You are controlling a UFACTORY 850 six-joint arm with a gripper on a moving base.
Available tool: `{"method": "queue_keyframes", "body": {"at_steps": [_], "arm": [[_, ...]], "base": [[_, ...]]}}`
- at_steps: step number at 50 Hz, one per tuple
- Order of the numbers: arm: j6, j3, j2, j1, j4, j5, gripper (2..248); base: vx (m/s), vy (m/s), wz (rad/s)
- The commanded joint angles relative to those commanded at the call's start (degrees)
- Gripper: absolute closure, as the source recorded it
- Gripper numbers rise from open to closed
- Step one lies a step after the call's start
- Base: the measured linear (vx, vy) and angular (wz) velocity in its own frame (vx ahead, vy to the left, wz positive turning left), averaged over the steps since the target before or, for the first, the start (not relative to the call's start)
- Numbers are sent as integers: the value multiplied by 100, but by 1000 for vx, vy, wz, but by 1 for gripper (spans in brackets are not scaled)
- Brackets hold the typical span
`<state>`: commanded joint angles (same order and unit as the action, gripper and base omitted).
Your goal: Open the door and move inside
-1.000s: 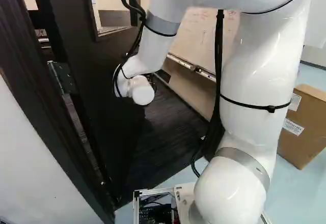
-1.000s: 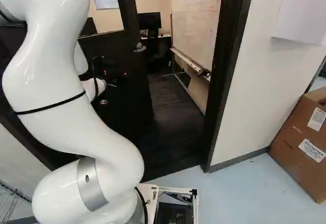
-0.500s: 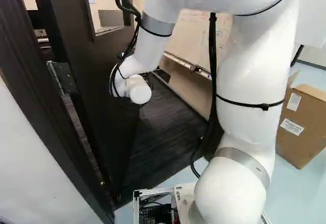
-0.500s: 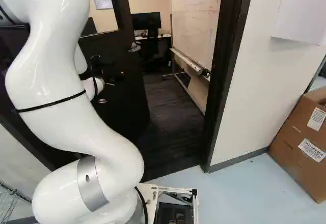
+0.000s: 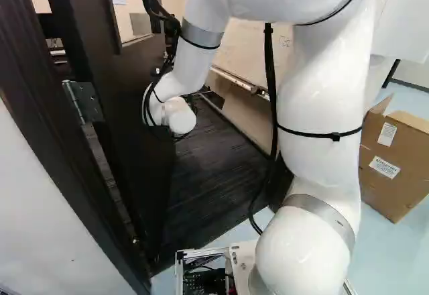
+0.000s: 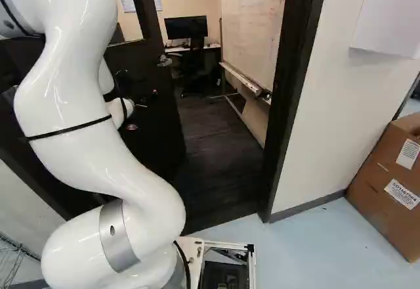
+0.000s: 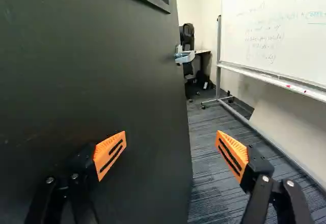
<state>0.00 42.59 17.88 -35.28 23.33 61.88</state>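
At free edge of door point(image 7: 97, 81): 1 lever handle point(image 7: 186, 57) | gripper point(image 7: 171, 142) wide open | slab probably heavy, rigid; push near handle, not hinge point(image 5: 84, 101)

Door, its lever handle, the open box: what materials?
Door: smooth, dark, low-sheen face; painted metal or laminated wood, can't tell which.
Lever handle: probably metal, satin, going by its silvery sheen.
Box: cardboard, matte, uncoated; plain brown faces and folded flaps.

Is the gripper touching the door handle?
Apart. The wrist view shows the door handle ahead of the open gripper, with a plain gap between the handle and both fingers.
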Motion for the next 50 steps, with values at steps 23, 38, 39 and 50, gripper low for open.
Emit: {"method": "queue_keyframes", "body": {"at_steps": [23, 38, 39, 50], "arm": [[0, 253, 209, 13, -481, 137, 3], [0, 327, 269, -21, -825, 233, 3], [0, 331, 273, -24, -848, 239, 3], [0, 373, 307, -56, -1099, 309, 3]], "base": [[0, 0, 0], [0, 0, 0], [0, 0, 0], [0, 0, 0]]}}
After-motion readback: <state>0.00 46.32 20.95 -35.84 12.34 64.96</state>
